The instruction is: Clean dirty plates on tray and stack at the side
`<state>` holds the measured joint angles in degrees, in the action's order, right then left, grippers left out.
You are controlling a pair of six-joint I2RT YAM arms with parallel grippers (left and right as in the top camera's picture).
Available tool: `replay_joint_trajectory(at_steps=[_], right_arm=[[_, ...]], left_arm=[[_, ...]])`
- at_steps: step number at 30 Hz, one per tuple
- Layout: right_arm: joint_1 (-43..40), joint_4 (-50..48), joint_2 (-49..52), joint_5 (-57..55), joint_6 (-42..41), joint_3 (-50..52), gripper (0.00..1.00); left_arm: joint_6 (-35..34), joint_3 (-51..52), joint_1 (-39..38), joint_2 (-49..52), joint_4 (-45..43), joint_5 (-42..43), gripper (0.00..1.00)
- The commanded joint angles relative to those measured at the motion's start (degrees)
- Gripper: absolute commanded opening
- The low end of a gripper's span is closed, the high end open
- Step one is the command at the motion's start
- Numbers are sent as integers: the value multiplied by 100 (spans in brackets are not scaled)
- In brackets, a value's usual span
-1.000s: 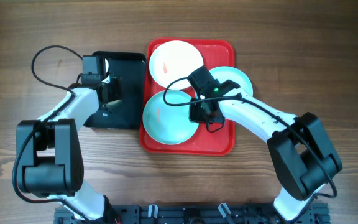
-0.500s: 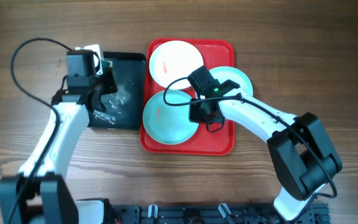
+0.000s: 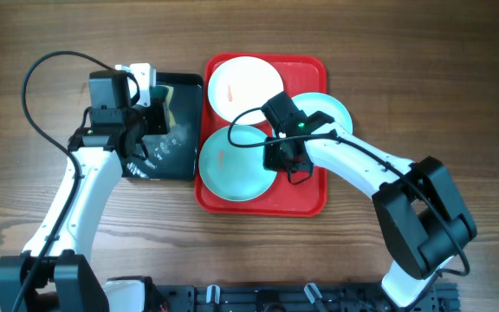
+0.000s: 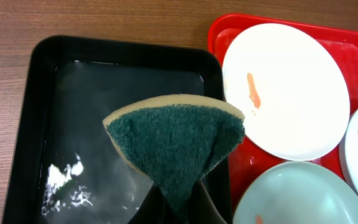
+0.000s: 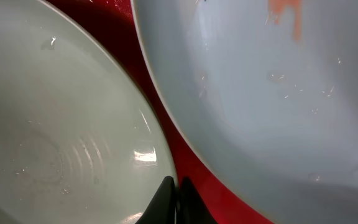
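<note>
Near blue plate (image 3: 235, 162) lay front-left in the red tray (image 3: 306, 195), smeared; white plate (image 3: 245, 84) sat behind it; my right gripper (image 5: 176, 186) was closed at its right rim, seemingly pinching it; my left gripper (image 4: 178, 208) clamped the green sponge (image 4: 176, 146) over the black tray (image 4: 30, 124); the plate lay just rightward of the sponge; left arm better placed to scrub.

Overhead: straight down on whole wooden table (image 3: 457, 52), arm bases (image 3: 275, 302) at near edge. Left wrist: angled down past green scouring sponge (image 4: 173, 143) onto small black rectangular tray (image 4: 23, 124) and large red rectangular plastic tray (image 4: 225, 31), both shared with overhead. Right wrist: very close on light blue round plate (image 5: 55, 137) rim.
</note>
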<state>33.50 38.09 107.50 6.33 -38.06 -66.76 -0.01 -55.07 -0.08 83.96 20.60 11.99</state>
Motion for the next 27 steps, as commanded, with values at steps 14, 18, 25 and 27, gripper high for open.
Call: replay_joint_trajectory(at_steps=[14, 18, 25, 27], right_arm=[[20, 4, 96, -208, 103, 70, 4], [20, -7, 96, -205, 98, 70, 4], [20, -9, 96, -205, 98, 70, 4], [20, -13, 96, -205, 96, 70, 4]], left_arm=[[-197, -20, 20, -92, 2, 146, 4], [-195, -20, 20, -70, 33, 146, 4], [-199, -20, 20, 55, 131, 151, 4], [-201, -20, 20, 98, 157, 153, 5]])
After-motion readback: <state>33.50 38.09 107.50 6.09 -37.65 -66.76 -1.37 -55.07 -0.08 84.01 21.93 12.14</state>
